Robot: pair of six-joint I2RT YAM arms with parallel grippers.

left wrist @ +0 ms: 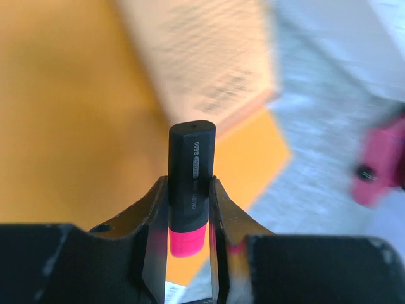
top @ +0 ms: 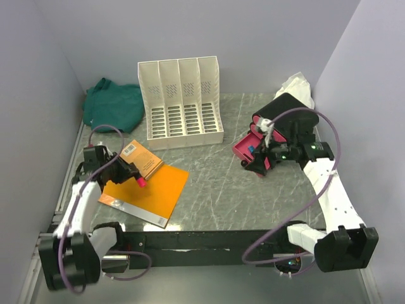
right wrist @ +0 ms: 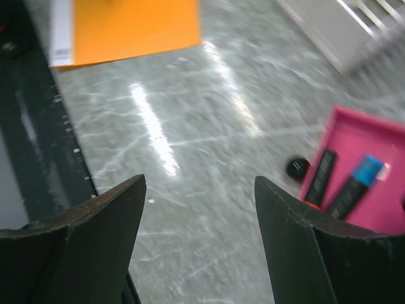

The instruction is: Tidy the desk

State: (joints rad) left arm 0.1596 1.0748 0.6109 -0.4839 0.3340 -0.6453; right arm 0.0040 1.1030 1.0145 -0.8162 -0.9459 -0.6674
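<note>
My left gripper [left wrist: 188, 190] is shut on a black highlighter with a pink end [left wrist: 192, 171], held above the orange folder [left wrist: 69, 126] and a tan book [left wrist: 215, 69]. From above, that gripper [top: 131, 170] sits at the desk's left, with the pink end [top: 141, 182] poking toward the folder [top: 149, 193]. My right gripper [right wrist: 199, 190] stands open over bare desk [right wrist: 209, 126], just left of an open pink pencil case [right wrist: 373, 190] that holds a blue-tipped marker [right wrist: 359, 182] and a black one [right wrist: 323, 171]. A small black cap [right wrist: 297, 168] lies beside the case.
A white four-slot file organizer [top: 180, 101] stands at the back centre. A green cloth [top: 114, 104] lies in the back left corner and a white bundle [top: 297, 85] at the back right. The pencil case [top: 242, 147] sits right of centre. Lavender walls enclose the desk [top: 215, 183].
</note>
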